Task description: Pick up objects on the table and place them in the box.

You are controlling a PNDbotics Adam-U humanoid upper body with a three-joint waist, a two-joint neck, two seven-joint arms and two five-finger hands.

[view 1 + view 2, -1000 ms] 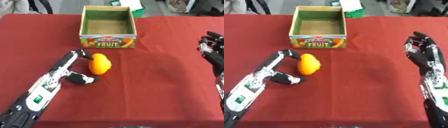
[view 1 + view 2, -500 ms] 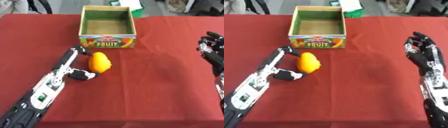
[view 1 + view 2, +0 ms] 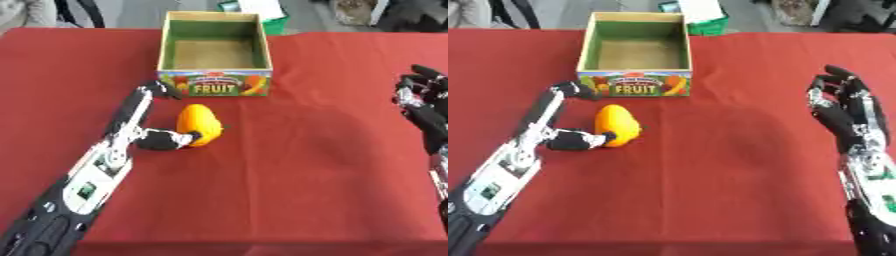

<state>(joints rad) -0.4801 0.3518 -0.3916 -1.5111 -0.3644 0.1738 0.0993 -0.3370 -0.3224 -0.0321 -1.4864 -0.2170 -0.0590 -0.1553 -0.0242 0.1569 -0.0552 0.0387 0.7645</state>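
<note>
Left eye view, left hand: the black and silver left hand (image 3: pixel 138 127) lay low on the red tablecloth (image 3: pixel 289 180), its arm coming in from the lower left corner; the thumb (image 3: pixel 166 140) pressed against the near side of the fruit while the fingers (image 3: pixel 150 94) stretched out past the fruit's left side toward the box front, so the hand cupped the fruit more than it closed round it.
Fruit: the smooth orange-yellow mango-shaped fruit (image 3: pixel 198 125) sat on the cloth just in front of the box's left front corner, near it but not touching, and lay against the thumb.
Box: the open cardboard box with green inner walls and a printed "FRUIT" label on its front (image 3: pixel 213 55) stood upright at the far middle of the table, showing only its bare brown floor.
Right hand: the black right hand (image 3: pixel 846 111) showed at the right edge, fingers spread and pointing away, well apart from fruit and box, holding nothing.
</note>
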